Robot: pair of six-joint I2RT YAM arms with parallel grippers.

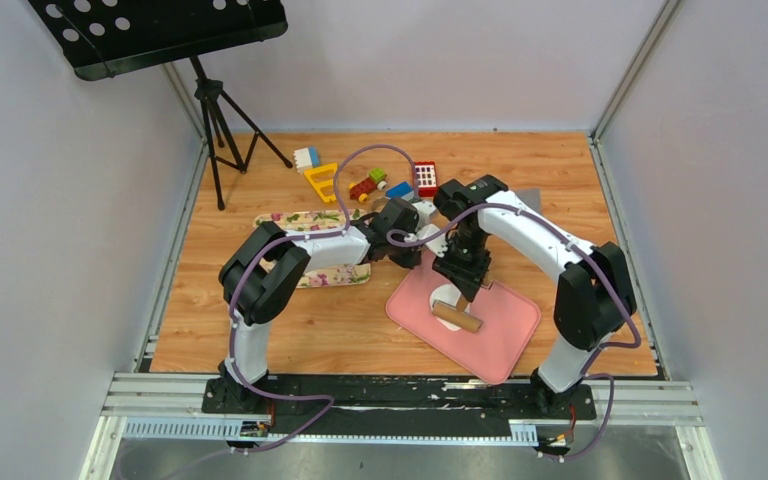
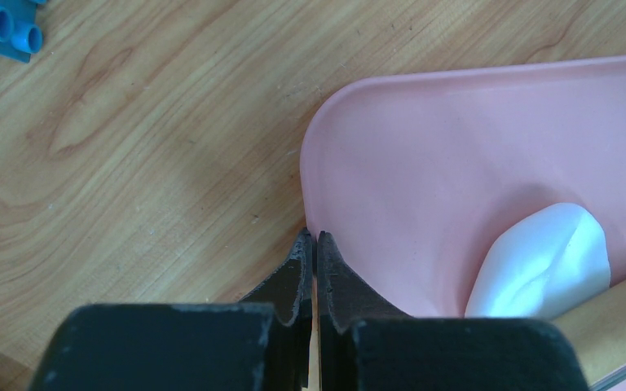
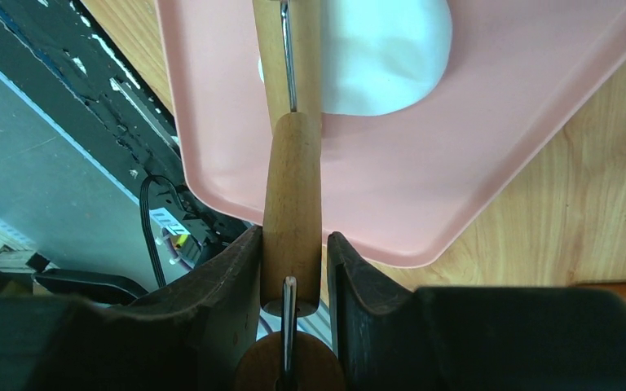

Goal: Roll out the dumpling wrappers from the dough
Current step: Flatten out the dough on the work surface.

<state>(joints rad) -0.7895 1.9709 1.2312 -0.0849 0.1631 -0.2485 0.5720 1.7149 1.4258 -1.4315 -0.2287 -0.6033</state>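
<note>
The dough (image 2: 542, 265) is a soft white lump on the pink mat (image 2: 456, 147), partly flattened under a wooden rolling pin (image 1: 457, 315). My right gripper (image 3: 293, 244) is shut on the pin's wooden handle (image 3: 293, 187), with the dough (image 3: 383, 57) just beyond it on the mat (image 3: 359, 187). My left gripper (image 2: 311, 238) is shut on the mat's left rim, a short way from the dough. From above, the left gripper (image 1: 412, 250) sits at the mat's (image 1: 500, 340) far corner and the right gripper (image 1: 463, 280) is over the pin. No dumpling wrappers are in view.
Toy blocks (image 1: 370, 182) lie scattered at the back of the wooden table, and one blue block (image 2: 4, 24) shows in the left wrist view. A floral board (image 1: 310, 220) lies under the left arm. A tripod stand (image 1: 215, 120) rises at the back left.
</note>
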